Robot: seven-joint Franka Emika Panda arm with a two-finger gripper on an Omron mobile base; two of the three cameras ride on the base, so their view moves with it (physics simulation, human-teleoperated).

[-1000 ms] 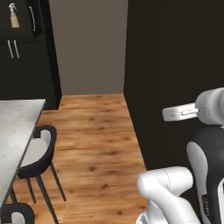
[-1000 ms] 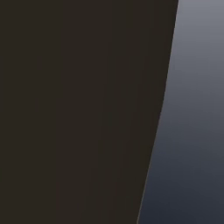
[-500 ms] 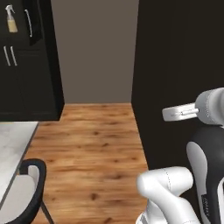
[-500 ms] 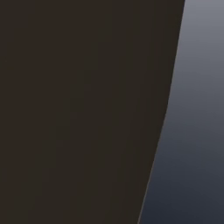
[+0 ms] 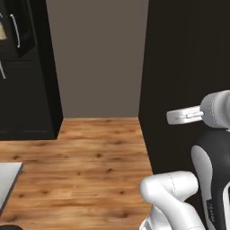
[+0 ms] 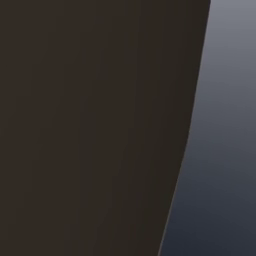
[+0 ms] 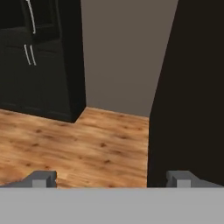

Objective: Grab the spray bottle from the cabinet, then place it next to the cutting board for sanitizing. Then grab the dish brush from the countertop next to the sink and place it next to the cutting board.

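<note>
- Far left of the left base view there's the cabinet (image 5: 27, 90), nearly black, with slim silver bar handles (image 5: 16, 30). A sliver of pale tan sits at the very edge on an upper shelf, and that's probably the spray bottle (image 5: 2, 31), but it's so cropped I wouldn't swear to it. If the base heads off without that shelf properly in frame, the reach could go to the wrong shelf or clip a door.
- Bottom left, a pale slab corner (image 5: 8, 179) pokes in. Swinging the base that way risks bumping it.
- Middle is just bare wood floor (image 5: 90, 170) and a grey wall (image 5: 99, 58), so nothing to snag there.
- In the hand view the gripper (image 7: 111, 179) has its two fingertips (image 7: 41, 178) spread wide apart with nothing between them. It's well away from the cabinet, so no grab is possible yet.
- Right side is the worry: a tall dark panel (image 5: 179, 58) stands very close beside the arm, and the right base view is mostly that same dark surface. Any wide swing of the arm to that side could scrape it.
- Cutting board, dish brush and sink can't be placed from these views, so the drop-off spot is still a guess.
</note>
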